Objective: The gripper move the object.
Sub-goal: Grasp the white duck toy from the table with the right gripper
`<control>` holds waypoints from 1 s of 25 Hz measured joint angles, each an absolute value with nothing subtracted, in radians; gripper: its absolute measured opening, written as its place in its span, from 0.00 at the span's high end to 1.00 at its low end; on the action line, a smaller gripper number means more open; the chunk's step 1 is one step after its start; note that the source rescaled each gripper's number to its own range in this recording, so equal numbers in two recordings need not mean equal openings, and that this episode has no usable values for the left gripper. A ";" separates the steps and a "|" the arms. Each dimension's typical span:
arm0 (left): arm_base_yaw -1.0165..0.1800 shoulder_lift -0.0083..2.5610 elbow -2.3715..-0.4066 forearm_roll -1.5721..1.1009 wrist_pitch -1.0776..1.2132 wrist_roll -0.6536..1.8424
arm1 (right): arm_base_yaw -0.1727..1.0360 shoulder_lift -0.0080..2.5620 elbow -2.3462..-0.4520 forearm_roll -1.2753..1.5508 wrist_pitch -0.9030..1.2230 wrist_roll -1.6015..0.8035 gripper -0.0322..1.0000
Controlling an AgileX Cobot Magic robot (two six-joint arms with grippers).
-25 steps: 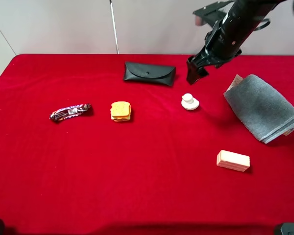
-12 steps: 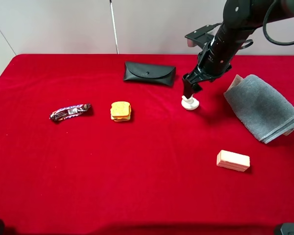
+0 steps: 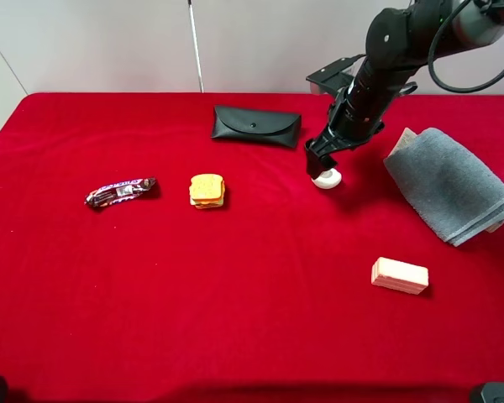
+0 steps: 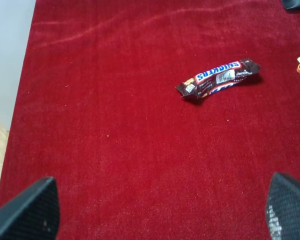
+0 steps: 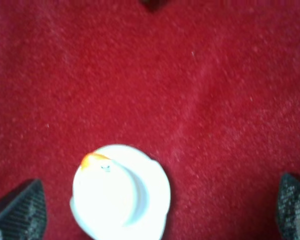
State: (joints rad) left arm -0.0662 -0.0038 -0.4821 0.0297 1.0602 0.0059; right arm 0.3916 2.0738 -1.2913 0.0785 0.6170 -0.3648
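Observation:
The object, a small white knob (image 3: 327, 178), sits on the red cloth right of centre. My right gripper (image 3: 317, 163) is down at the knob, hiding its top in the high view. In the right wrist view the knob (image 5: 120, 192) lies between the two wide-apart black fingertips (image 5: 17, 210), nearer one of them; the right gripper (image 5: 155, 210) is open and not closed on it. My left gripper (image 4: 157, 210) is open and empty over bare cloth, and it is out of the high view.
A black glasses case (image 3: 256, 126) lies behind the knob to its left. A sandwich toy (image 3: 207, 191) and a Snickers bar (image 3: 121, 191) lie to the left. A folded grey towel (image 3: 449, 183) is at the right, and a pinkish block (image 3: 399, 275) lies nearer the front.
My right arm has come down and a little left, from above and behind the knob to right at it. The knob and the other objects have not moved.

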 joint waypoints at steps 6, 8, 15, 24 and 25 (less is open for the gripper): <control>-0.066 -0.004 -0.482 0.030 1.060 0.006 | 0.392 2.116 -1.291 0.077 0.609 -0.365 0.00; -0.066 -0.004 -0.482 0.030 1.060 0.006 | 0.392 2.126 -1.291 0.077 0.609 -0.365 0.00; -0.066 -0.004 -0.482 0.030 1.060 0.006 | 0.392 2.128 -1.291 0.077 0.609 -0.365 0.00; -0.066 -0.004 -0.482 0.030 1.060 0.006 | 0.392 2.128 -1.291 0.077 0.609 -0.365 0.08; -0.066 -0.004 -0.482 0.030 1.060 0.006 | 0.392 2.128 -1.291 0.077 0.609 -0.365 0.15</control>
